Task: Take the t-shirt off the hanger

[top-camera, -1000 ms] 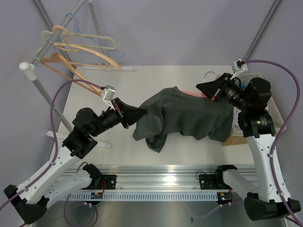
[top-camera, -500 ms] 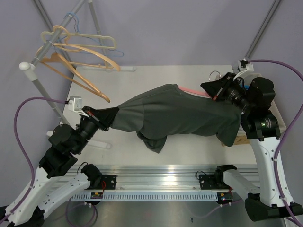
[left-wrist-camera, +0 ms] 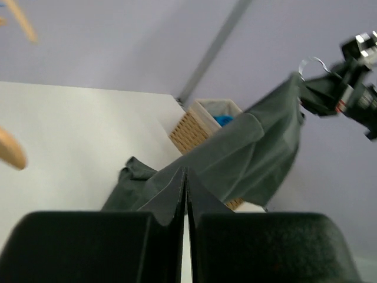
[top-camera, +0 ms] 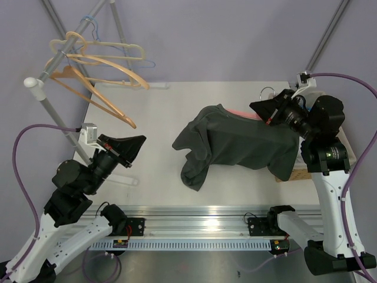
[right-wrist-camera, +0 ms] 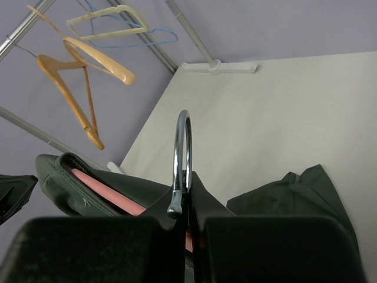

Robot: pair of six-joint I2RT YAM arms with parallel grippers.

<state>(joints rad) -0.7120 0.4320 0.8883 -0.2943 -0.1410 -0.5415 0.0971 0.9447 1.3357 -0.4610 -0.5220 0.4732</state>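
Clenched tight on nothing at the left gripper, held high near the table's left edge, well apart from the t-shirt. Clamped at the right gripper on the metal hook of the hanger, raised above the table. Draped over the pink hanger's shoulders, dark grey, lower folds sagging down to the table. Just beside, in the wicker basket, something blue.
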